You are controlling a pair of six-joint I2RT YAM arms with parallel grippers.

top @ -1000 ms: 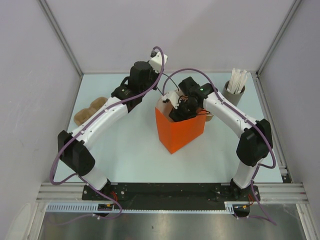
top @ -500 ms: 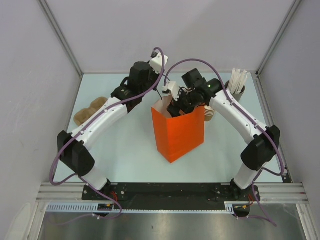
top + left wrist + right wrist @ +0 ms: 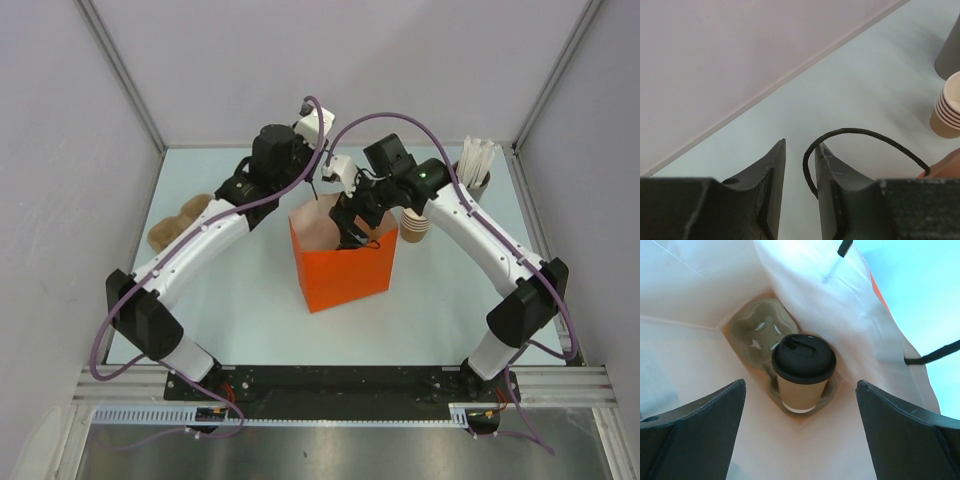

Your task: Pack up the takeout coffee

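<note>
The takeout coffee (image 3: 802, 375), a tan paper cup with a black lid, stands upright in a cardboard cup carrier (image 3: 760, 332) at the bottom of the orange paper bag (image 3: 345, 270). My right gripper (image 3: 801, 383) hangs open above the cup, its fingers wide apart on either side and touching nothing. From above it sits in the bag's mouth (image 3: 352, 222). My left gripper (image 3: 800, 150) is at the bag's back edge (image 3: 318, 185). Its jaws stand a little apart, and the bag's black cord handle (image 3: 860, 133) is looped over the right finger.
A stack of tan cups (image 3: 413, 225) stands right of the bag, also seen in the left wrist view (image 3: 949, 107). A grey cylinder of white sticks (image 3: 470, 172) is at the back right. Brown cardboard carriers (image 3: 180, 222) lie at the left edge.
My right gripper has opened wide and risen from deep in the bag to its mouth, leaving the cup below. The bag has shifted left and stands more upright.
</note>
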